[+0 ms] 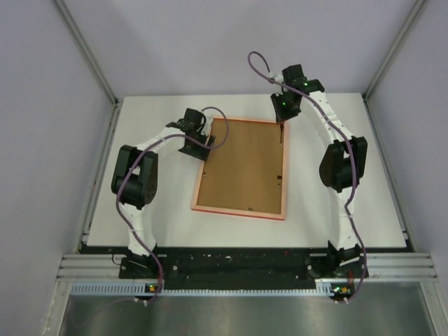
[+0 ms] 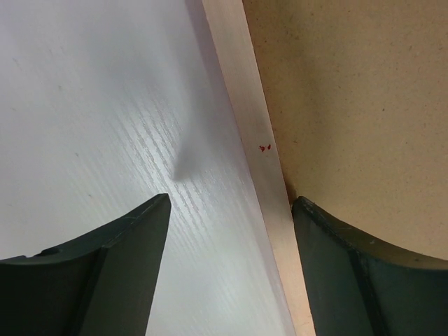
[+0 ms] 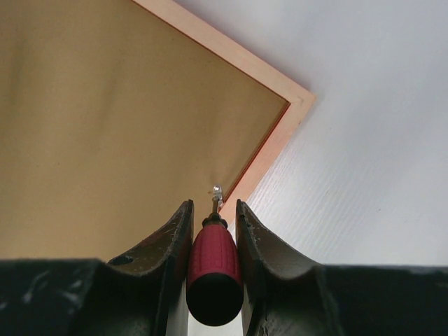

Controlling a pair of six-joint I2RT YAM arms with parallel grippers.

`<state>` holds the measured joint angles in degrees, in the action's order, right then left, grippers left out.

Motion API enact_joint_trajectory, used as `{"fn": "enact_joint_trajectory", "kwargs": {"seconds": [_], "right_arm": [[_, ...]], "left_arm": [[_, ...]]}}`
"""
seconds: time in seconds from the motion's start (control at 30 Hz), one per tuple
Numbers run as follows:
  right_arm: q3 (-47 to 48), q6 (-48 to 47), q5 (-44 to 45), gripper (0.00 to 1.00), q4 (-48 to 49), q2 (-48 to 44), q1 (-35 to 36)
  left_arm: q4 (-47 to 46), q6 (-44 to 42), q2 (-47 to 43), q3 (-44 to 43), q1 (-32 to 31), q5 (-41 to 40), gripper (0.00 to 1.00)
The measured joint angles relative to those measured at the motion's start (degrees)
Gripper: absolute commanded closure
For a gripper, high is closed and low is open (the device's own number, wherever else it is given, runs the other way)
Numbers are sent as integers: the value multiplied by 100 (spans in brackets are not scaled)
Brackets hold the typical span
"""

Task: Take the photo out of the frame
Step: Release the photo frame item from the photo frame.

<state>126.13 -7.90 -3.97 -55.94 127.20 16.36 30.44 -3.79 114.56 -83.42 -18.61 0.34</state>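
The frame (image 1: 241,168) lies face down on the white table, its brown back up with a reddish rim. The photo is hidden under that back. My left gripper (image 1: 198,147) is open at the frame's left edge near the far corner; in the left wrist view (image 2: 231,203) one finger rests over the brown back (image 2: 350,91) and the other over the table, straddling the rim (image 2: 245,119). My right gripper (image 1: 282,115) is shut on a red-handled screwdriver (image 3: 213,269), whose tip meets a small metal tab (image 3: 217,190) by the frame's far right rim (image 3: 269,150).
The white table (image 1: 140,210) is bounded by grey walls left, right and behind, with a black rail (image 1: 238,262) at the near edge. Small tabs (image 1: 280,183) show along the frame's right edge. A purple cable (image 1: 259,66) loops above the right wrist.
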Motion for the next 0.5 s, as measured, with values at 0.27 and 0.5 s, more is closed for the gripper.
{"fn": "enact_joint_trajectory", "kwargs": {"seconds": [0.27, 0.5], "right_arm": [[153, -7, 302, 100, 109, 96, 28], [140, -63, 577, 100, 109, 144, 136]], "left_arm": [[37, -31, 35, -26, -98, 13, 44], [114, -9, 35, -76, -133, 4, 53]]}}
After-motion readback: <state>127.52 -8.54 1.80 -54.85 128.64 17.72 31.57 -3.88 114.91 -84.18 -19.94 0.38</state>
